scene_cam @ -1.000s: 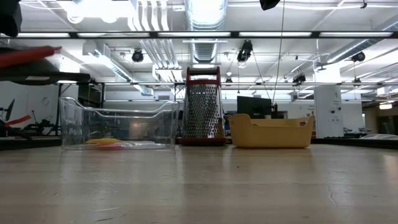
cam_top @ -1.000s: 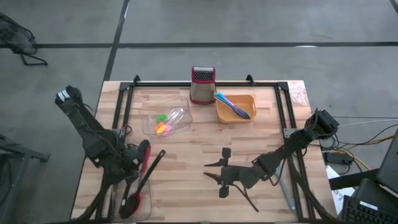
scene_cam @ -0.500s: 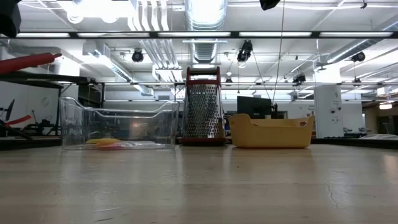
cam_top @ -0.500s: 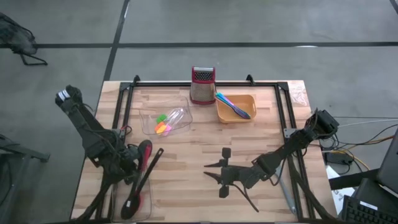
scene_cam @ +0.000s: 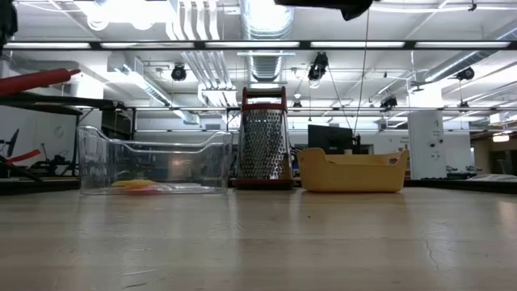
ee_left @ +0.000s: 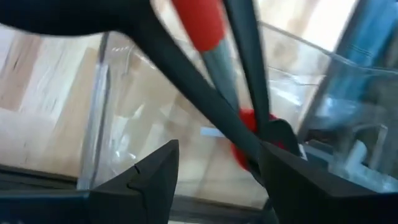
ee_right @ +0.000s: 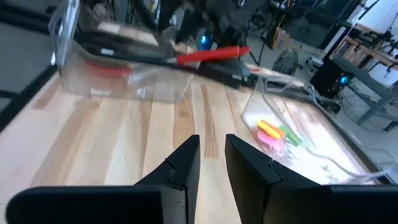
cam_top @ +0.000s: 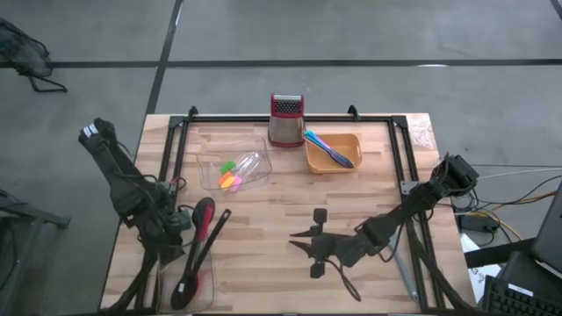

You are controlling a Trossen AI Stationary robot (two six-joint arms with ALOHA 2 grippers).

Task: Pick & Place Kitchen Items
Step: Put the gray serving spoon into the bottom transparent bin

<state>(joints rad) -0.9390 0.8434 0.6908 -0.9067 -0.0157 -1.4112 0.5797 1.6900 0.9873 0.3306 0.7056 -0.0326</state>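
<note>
Here the long red-pink spatula (cam_top: 201,230) and a thin black utensil (cam_top: 211,239) are lying slanted in the clear plastic tub (cam_top: 204,294) at the wooden table's (cam_top: 263,219) front-left corner, heads deep inside, handles pointing up and out toward the table's middle. The left gripper (cam_top: 176,221) is standing released, just beside the handles. The right gripper (cam_top: 307,246) is hovering empty over the smooth planks, its fingers (ee_right: 180,165) nearly together.
</note>
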